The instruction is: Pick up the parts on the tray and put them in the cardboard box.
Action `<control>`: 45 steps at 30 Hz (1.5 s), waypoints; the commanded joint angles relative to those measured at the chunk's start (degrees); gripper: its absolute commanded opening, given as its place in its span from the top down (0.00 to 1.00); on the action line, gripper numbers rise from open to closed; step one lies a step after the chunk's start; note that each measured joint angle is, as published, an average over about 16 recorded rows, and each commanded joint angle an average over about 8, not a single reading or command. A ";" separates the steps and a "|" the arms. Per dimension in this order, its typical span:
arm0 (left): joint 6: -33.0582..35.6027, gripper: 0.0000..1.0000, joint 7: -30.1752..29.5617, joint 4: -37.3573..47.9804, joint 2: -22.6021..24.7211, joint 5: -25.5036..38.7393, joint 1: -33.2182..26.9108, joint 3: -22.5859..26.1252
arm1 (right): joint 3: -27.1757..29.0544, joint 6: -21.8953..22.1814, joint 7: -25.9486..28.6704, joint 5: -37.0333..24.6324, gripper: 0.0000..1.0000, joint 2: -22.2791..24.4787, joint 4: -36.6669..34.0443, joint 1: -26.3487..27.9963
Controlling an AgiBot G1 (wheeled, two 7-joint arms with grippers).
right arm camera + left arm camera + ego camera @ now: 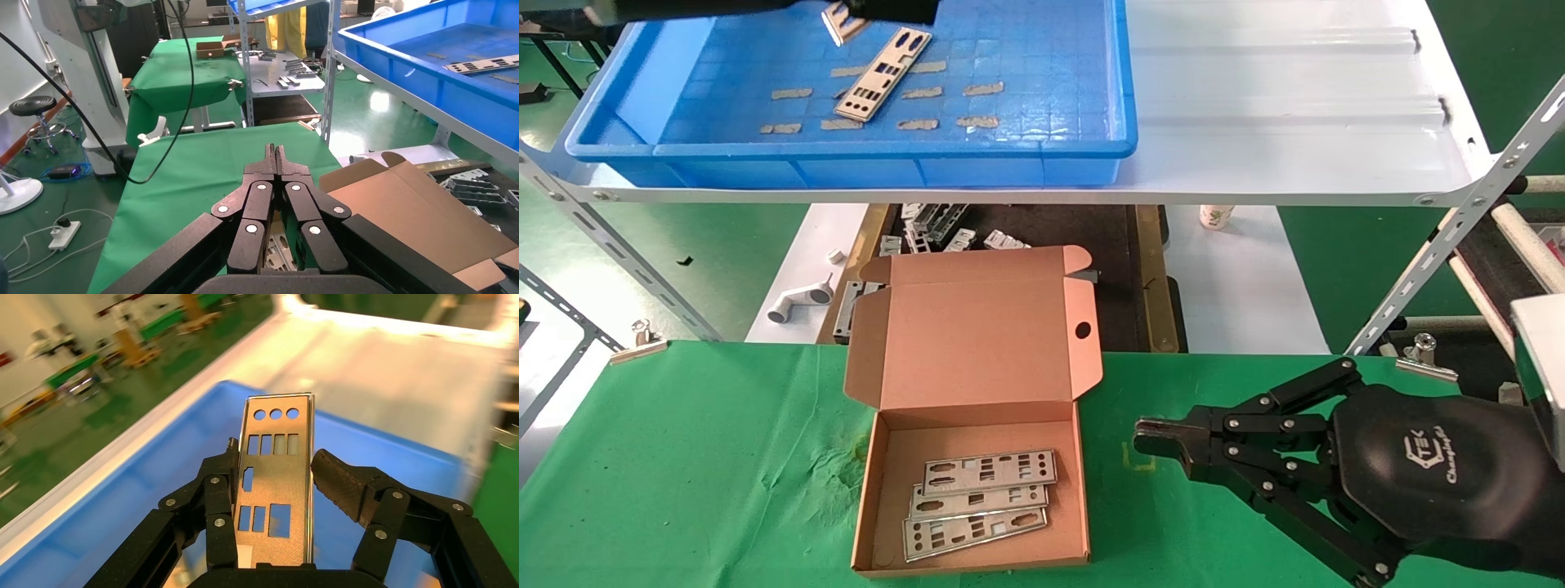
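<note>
Left claw (272, 471) grips a part (276, 478) at frame top; carry it level to the cardboard box (977, 490). Right claw (1152, 437) clenched, idle.

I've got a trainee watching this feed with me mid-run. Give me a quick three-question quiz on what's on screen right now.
1. Multiple choice: how many parts lie in the cardboard box? A) one B) three C) five
2. True or false: the right gripper is carrying a part.
3. Fill in: the left gripper holds a plate above the blue ____.

Key
1. B: three plates overlap on the box floor.
2. False: it hovers shut and empty over the green table beside the box.
3. Tray, where one more plate lies flat among tape scraps.
</note>
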 commanded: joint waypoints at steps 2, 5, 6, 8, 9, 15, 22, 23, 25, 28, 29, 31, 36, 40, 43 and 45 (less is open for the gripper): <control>4.02 1.00 -1.25 -7.26 -3.62 -1.94 1.44 -0.46 | 0.00 0.00 0.00 0.00 1.00 0.00 0.00 0.00; 8.87 1.00 -1.68 -13.29 -6.61 -4.75 2.94 -0.70 | 0.00 0.00 0.00 0.00 1.00 0.00 0.00 0.00; 10.51 1.00 -1.65 -15.01 -7.51 -5.70 3.47 -0.73 | -0.01 0.00 0.00 0.00 1.00 0.00 0.00 0.00; 13.63 1.00 -1.47 -18.00 -9.03 -7.43 4.62 -0.62 | -0.01 0.00 0.00 0.00 1.00 0.00 0.00 0.00; 15.09 1.00 -1.39 -19.28 -9.69 -8.20 5.29 -0.48 | -0.01 0.00 0.00 0.01 1.00 0.00 0.00 0.00; 18.83 1.00 -1.17 -25.18 -12.03 -8.10 10.83 1.91 | -0.01 0.00 -0.01 0.01 1.00 0.00 0.00 0.00; 15.36 1.00 0.12 -28.65 -11.33 -2.15 18.53 5.86 | -0.02 0.01 -0.01 0.01 1.00 0.01 0.00 0.00; 14.73 1.00 0.58 -28.72 -10.97 -1.29 19.52 6.38 | -0.02 0.01 -0.01 0.01 1.00 0.01 0.00 0.00; 13.15 1.00 1.77 -28.75 -10.16 0.61 21.49 7.37 | -0.02 0.01 -0.01 0.01 1.00 0.01 0.00 0.01; 10.48 1.00 2.72 -28.49 -8.86 3.10 24.51 8.72 | -0.02 0.01 -0.01 0.01 1.00 0.01 0.00 0.01; 9.65 1.00 2.91 -28.39 -8.42 3.81 25.46 9.14 | -0.02 0.01 -0.01 0.02 1.00 0.01 0.00 0.01; 8.12 1.00 3.20 -28.18 -7.64 5.22 27.14 9.92 | -0.02 0.01 -0.01 0.02 1.00 0.01 0.00 0.01; 6.24 0.98 3.21 -27.58 -6.08 7.87 29.90 11.72 | -0.03 0.01 -0.01 0.02 1.00 0.01 0.00 0.01; 5.21 0.66 3.28 -27.08 -5.23 9.79 31.24 12.82 | -0.03 0.01 -0.02 0.02 1.00 0.01 0.00 0.01; 4.25 0.28 3.24 -26.57 -4.75 11.07 31.95 13.34 | -0.03 0.01 -0.02 0.02 1.00 0.01 0.00 0.01; 3.64 0.09 3.09 -26.22 -4.47 11.76 32.22 13.54 | -0.04 0.01 -0.02 0.02 1.00 0.01 0.00 0.01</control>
